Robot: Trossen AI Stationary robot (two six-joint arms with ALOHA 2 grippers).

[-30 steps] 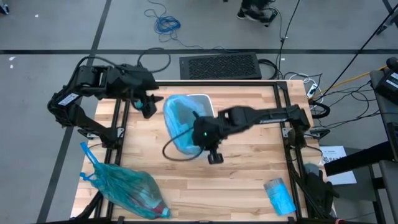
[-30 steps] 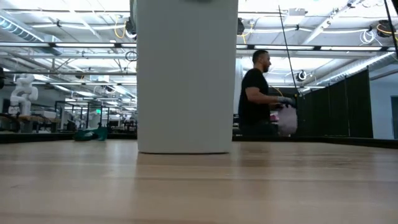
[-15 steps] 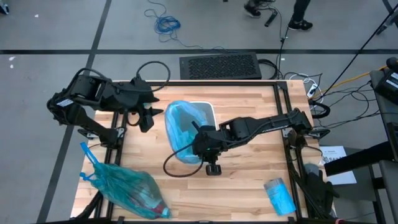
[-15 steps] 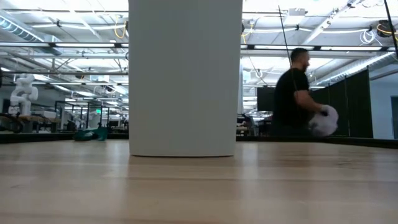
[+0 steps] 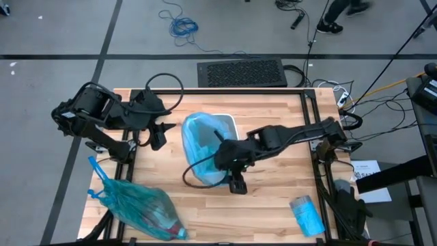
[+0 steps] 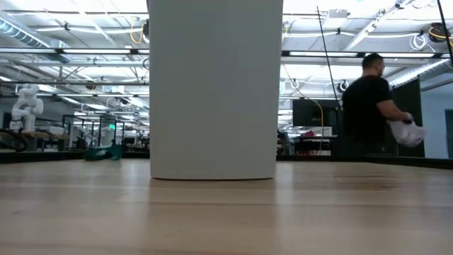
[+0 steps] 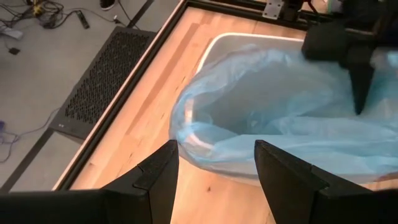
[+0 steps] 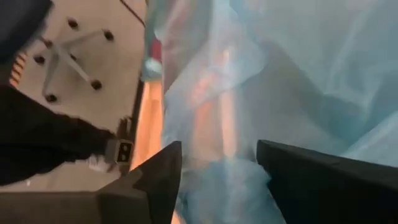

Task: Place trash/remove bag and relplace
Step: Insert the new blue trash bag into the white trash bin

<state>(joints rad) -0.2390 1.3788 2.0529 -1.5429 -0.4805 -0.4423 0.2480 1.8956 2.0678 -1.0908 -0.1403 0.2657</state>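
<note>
A white bin [image 5: 225, 119] stands mid-table and fills the low view's middle [image 6: 212, 85]. A pale blue bag [image 5: 201, 147] lines it and drapes over its rim [image 7: 205, 140]. My right gripper [image 5: 222, 158] reaches over the bin's near side, open, with its fingers amid the bag's film [image 8: 217, 93]. My left gripper [image 5: 158, 135] stands open to the bin's left, clear of it. A full, tied blue-green bag [image 5: 140, 208] lies at the near left corner. The trash is hidden, save a reddish shape [image 5: 174, 227] showing through that bag. My right gripper has its open fingers pointing down into the blue bag's loose film [image 8: 205, 112] at the bin's near side. The film lies slack around and ahead of them. Whether a finger touches it, I cannot tell.
A blue packet [image 5: 307, 215] lies at the table's near right corner. A black cable [image 5: 194, 179] loops from my right gripper above the table. Bare wood lies between the bin and the near edge. A person [image 6: 371, 106] walks in the room beyond.
My left gripper has moved a little toward the table's near edge. My right gripper has gone a little toward the near edge, and the bin with its bag has slid that way too. The person behind has walked to the right.
</note>
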